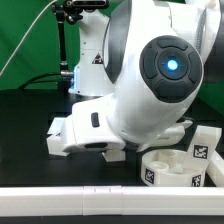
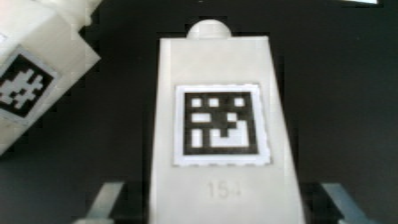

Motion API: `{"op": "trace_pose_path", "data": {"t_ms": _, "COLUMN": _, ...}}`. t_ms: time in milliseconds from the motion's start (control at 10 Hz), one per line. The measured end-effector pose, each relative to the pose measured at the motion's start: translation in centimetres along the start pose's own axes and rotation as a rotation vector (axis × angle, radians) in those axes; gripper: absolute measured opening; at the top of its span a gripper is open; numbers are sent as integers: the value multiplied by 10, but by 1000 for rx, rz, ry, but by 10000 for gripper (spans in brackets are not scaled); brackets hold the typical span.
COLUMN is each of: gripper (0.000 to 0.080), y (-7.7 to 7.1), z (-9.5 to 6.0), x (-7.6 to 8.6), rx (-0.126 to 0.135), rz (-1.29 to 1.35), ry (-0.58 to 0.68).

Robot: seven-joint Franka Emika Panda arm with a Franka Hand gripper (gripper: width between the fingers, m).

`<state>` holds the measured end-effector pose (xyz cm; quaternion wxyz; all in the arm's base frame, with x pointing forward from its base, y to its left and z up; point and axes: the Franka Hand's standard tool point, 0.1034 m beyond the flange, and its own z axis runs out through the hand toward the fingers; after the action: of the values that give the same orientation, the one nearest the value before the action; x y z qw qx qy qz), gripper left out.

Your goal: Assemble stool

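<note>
In the wrist view a white blocky stool leg (image 2: 222, 90) with a black-and-white tag lies lengthwise on the black table, its near end between my fingers. My gripper (image 2: 224, 203) is closed on the leg. Its fingertips (image 2: 111, 198) stand on either side of the leg. A second tagged leg (image 2: 36, 70) lies slanted close beside the first. In the exterior view the round ring-shaped seat (image 1: 180, 165) with tags sits at the front, on the exterior view's right. My gripper (image 1: 105, 150) is low over the table, mostly hidden by the arm.
The arm's big white body (image 1: 150, 80) fills the middle of the exterior view and hides part of the legs. A long white bar (image 1: 90, 195) runs along the front edge. A green backdrop (image 1: 30, 40) and a camera stand (image 1: 68, 45) are behind.
</note>
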<state>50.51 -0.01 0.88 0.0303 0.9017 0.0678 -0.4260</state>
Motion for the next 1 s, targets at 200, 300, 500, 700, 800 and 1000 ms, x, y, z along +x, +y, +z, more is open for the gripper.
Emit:
{"op": "trace_pose_path", "data": {"t_ms": 200, "gripper": 337, "y": 2, "z": -8, "x": -2, "rx": 3, "rz": 3, "ry": 6}}
{"op": "trace_pose_path", "data": {"t_ms": 300, "gripper": 337, "y": 2, "z": -19, "x": -9, "rx": 7, "rz": 3, "ry": 5}}
{"op": "trace_pose_path", "data": {"t_ms": 500, "gripper": 338, "y": 1, "z": -48, "x": -25, "rx": 28, "rz": 6, "ry": 2}}
{"op": "trace_pose_path", "data": {"t_ms": 700, "gripper": 338, "y": 4, "z": -58, "x": -23, "rx": 21, "rz": 7, "ry": 27}}
{"op": "trace_pose_path", "data": {"t_ms": 800, "gripper": 338, "y": 4, "z": -57, "x": -23, "rx": 22, "rz": 7, "ry": 25}}
{"op": "trace_pose_path", "data": {"t_ms": 1000, "gripper": 338, "y": 4, "z": -59, "x": -20, "rx": 27, "rz": 11, "ry": 45}}
